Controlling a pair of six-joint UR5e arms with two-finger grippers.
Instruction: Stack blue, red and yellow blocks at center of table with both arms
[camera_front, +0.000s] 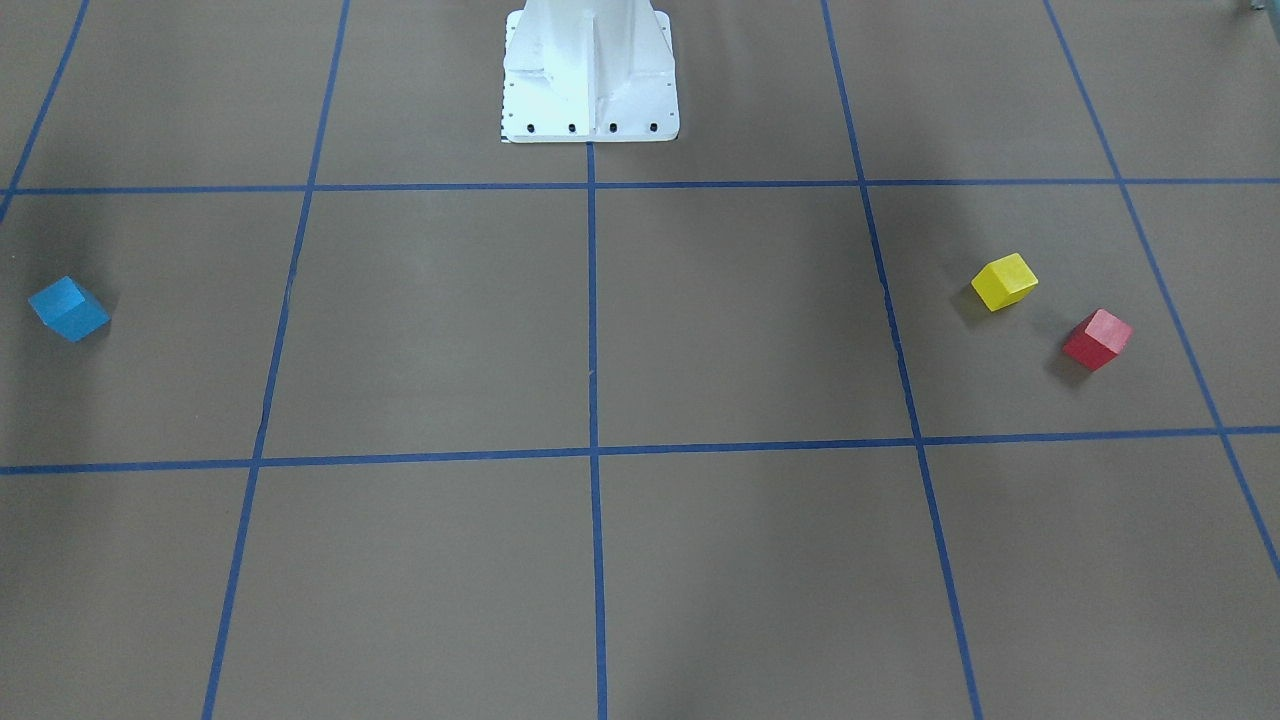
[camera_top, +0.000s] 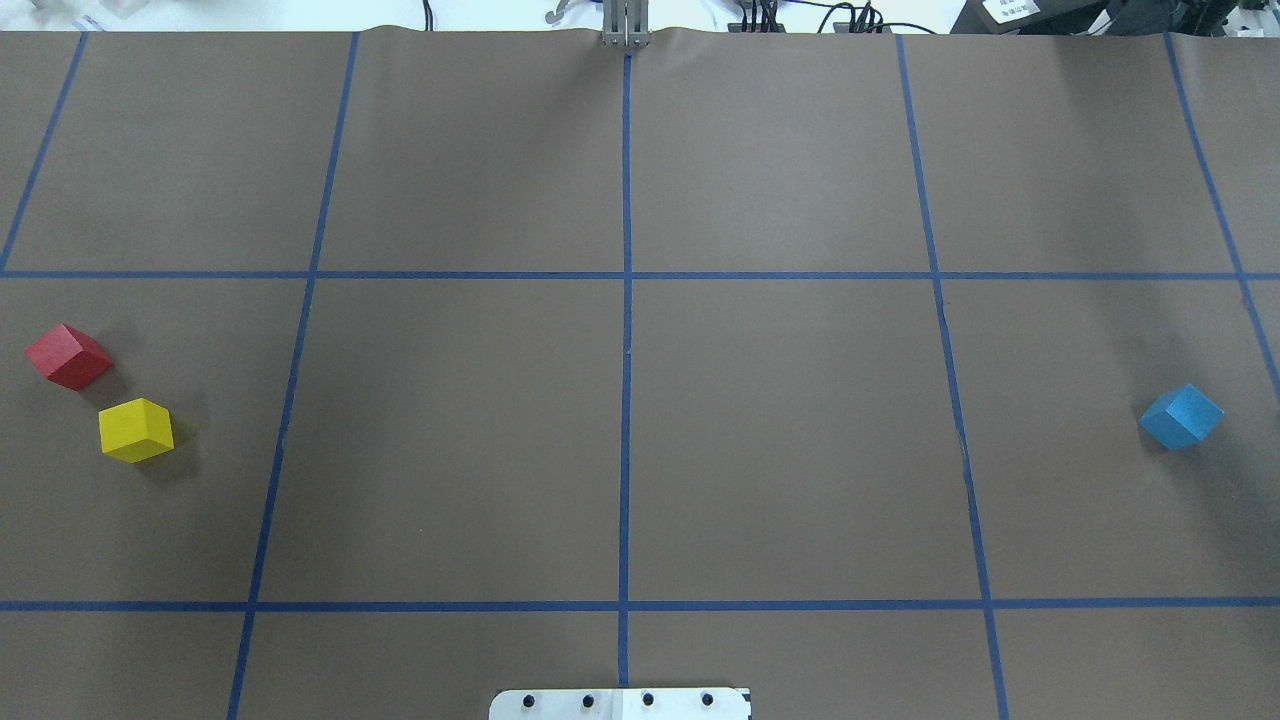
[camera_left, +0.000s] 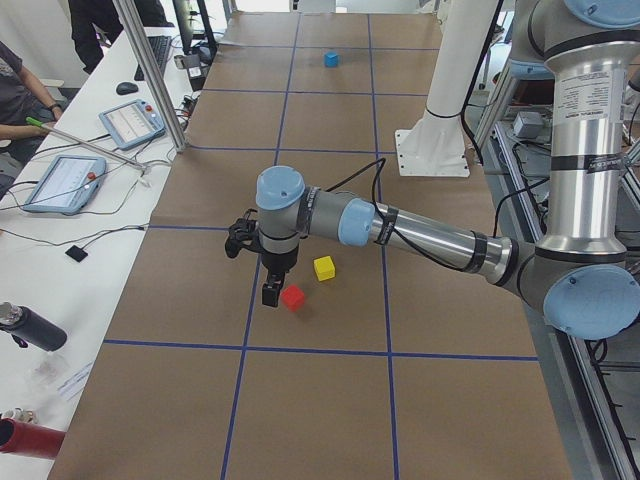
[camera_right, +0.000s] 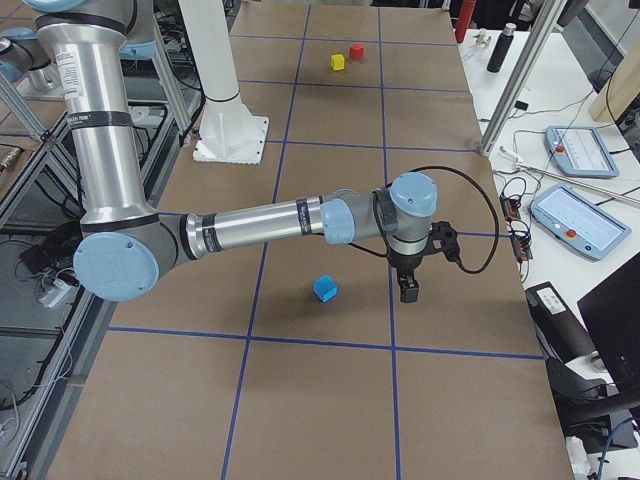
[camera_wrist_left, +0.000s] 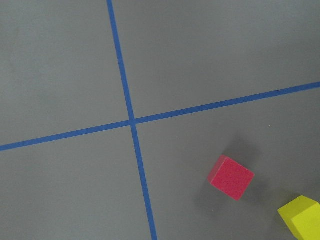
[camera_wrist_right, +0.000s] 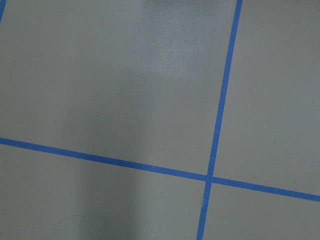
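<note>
1. Red block (camera_top: 68, 356): far out at 9 o'clock from the centre of the table (camera_top: 450, 440) in the overhead view. Flat on the surface, turned corner-on to the tape lines (camera_top: 626, 350).
2. Yellow block (camera_top: 137, 430): near the red block, between 4 and 5 o'clock of it in the same view. Apart from it, also flat and turned.
3. Blue block (camera_top: 1181, 417): alone at 3 o'clock from the centre, well apart from the other two.
4. All three single on the table, each well out from the centre crossing; stacking not yet begun.
5. Left gripper (camera_left: 270, 292): seen only in the left side view. Fingers pointed down, hung over a tape line just at 9 o'clock of the red block there. Wide open, holding nothing.
6. Left wrist view: tape crossing a little toward 9 o'clock of the middle, red block at about 4 o'clock, yellow block cut off at the lower right corner.
7. Right gripper (camera_right: 408, 290): seen only in the right side view. Pointed down, at 3 o'clock of the blue block there and apart from it. Wide open, holding nothing.
8. Right wrist view: table surface with a tape crossing at about 5 o'clock.
9. Base plate (camera_top: 620, 704): at the 6 o'clock edge of the overhead view, on the centre tape line.
</note>
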